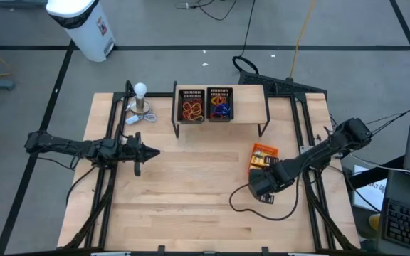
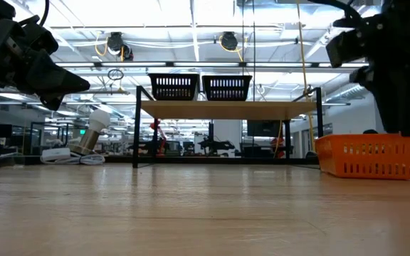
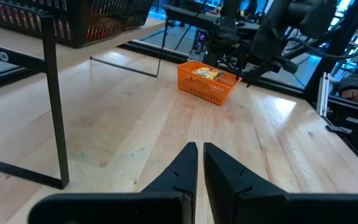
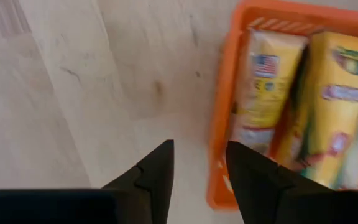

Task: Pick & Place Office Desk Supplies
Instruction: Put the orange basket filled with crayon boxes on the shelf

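The left gripper [image 1: 155,151] is hovering with fingers together over bare wood at the table's [image 1: 191,213] left side, open boards lying ahead. A white bulb [image 1: 141,90] is standing behind it. On the shelf [image 1: 248,112], two black bins [image 1: 205,104] are holding rubber bands [image 1: 192,109] and rings [image 1: 221,109]. The right gripper [image 4: 199,163], fingers apart and empty, is hanging just beside the orange bin [image 4: 219,137] holding yellow packets [image 4: 334,93].
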`<state>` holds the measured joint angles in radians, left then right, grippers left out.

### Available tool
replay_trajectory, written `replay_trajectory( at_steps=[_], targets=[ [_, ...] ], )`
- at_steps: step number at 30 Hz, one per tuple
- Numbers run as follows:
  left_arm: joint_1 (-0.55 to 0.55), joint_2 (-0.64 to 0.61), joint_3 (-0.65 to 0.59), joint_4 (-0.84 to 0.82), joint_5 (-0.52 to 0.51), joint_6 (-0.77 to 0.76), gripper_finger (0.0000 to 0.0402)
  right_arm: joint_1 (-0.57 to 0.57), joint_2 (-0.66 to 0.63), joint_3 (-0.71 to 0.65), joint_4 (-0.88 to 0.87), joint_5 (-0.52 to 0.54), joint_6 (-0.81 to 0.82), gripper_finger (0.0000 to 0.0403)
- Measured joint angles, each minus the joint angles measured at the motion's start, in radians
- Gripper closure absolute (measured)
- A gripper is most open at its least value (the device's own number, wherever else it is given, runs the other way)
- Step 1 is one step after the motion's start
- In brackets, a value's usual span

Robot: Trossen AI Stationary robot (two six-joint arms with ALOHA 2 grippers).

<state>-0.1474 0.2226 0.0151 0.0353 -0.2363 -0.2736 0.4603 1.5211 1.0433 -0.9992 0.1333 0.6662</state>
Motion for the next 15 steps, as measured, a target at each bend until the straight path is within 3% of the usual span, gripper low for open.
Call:
replay_trajectory(
  at_steps=[7, 15],
  targets=[
    [0.000, 0.000, 0.000, 0.000, 0.000, 0.001, 0.0376, -0.009, -0.001, -0.056, 0.099, 0.074, 0.013, 0.0268],
    [0.000, 0.000, 0.000, 0.000, 0.000, 0.001, 0.0376, -0.049, 0.000, -0.111, 0.188, 0.035, 0.029, 0.0269]
  ],
)
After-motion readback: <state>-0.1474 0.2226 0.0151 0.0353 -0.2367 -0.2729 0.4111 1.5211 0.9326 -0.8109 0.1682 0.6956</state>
